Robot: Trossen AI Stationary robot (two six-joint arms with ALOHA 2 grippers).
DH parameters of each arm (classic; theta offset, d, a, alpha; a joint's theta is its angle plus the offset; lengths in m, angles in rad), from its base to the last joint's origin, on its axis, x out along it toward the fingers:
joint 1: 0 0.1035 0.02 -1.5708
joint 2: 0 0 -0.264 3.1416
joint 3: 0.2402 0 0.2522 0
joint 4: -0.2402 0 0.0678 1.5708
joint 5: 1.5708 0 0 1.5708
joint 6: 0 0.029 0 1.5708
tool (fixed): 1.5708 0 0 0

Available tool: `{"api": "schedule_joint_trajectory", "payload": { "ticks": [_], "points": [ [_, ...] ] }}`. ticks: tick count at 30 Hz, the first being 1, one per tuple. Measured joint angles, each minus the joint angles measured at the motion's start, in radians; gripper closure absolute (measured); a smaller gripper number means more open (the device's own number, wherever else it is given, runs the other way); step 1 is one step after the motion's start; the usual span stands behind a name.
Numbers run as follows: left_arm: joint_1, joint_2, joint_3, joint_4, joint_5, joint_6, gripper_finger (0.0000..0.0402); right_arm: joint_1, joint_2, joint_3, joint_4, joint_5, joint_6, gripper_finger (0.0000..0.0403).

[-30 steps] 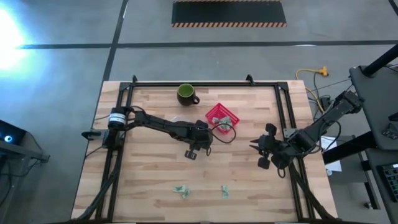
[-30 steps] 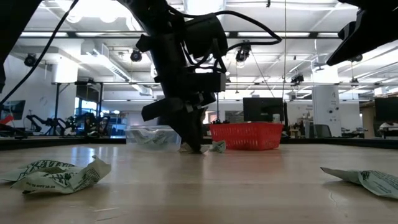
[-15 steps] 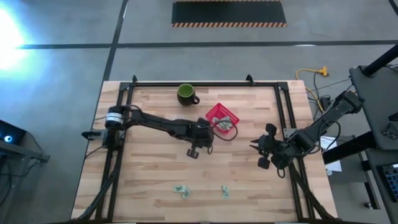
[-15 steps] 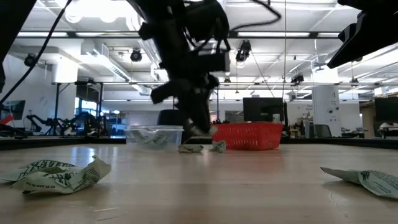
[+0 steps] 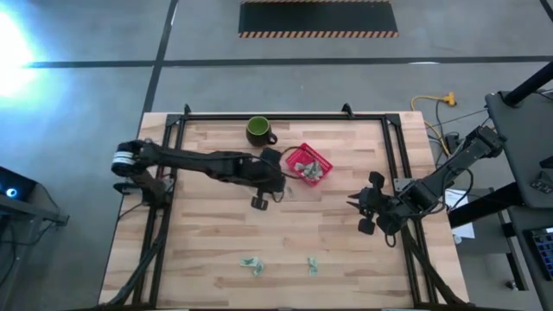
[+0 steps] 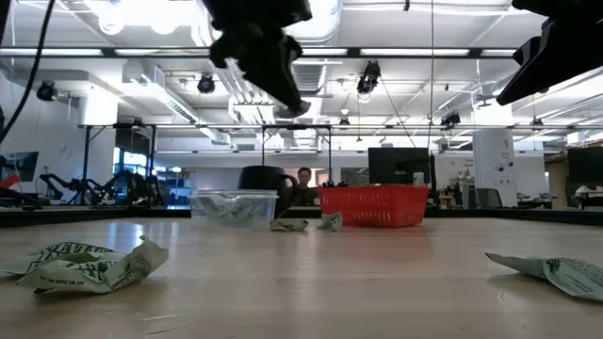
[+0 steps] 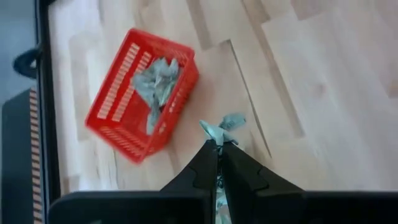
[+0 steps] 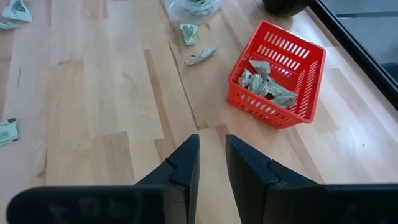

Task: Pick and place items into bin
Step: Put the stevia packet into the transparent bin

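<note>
Inside red basket (image 8: 305, 68): several crumpled wrappers (image 8: 264, 81); left gripper (image 7: 219, 144) shut and empty.

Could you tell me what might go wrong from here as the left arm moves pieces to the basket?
1. The left tool, shut, seems to pinch the wrapper only by an edge, so it may slip out before reaching the red basket.
2. The basket looks small and light; a low approach could nudge it, or a wrapper could land outside.
3. The mug stands near the basket, so an overshoot might hit it.
The right tool waits at the table's right side.
</note>
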Motion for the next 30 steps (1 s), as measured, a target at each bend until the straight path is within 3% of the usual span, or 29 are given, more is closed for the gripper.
{"api": "schedule_joint_trajectory", "payload": {
  "ticks": [11,23,30],
  "points": [
    [0.088,-0.082,-0.22,-0.006,0.0,-0.049,0.0401,0.001,0.002,-0.003,0.019,-0.001,-0.002,0.0335],
    [0.139,-0.082,-0.323,0.008,0.019,-0.1,0.0401,0.001,0.002,-0.005,0.026,0.001,-0.002,0.0335],
    [0.139,-0.082,-0.332,0.017,0.018,-0.097,0.0337,0.001,0.002,-0.005,0.037,0.001,-0.002,0.0335]
  ]
}}
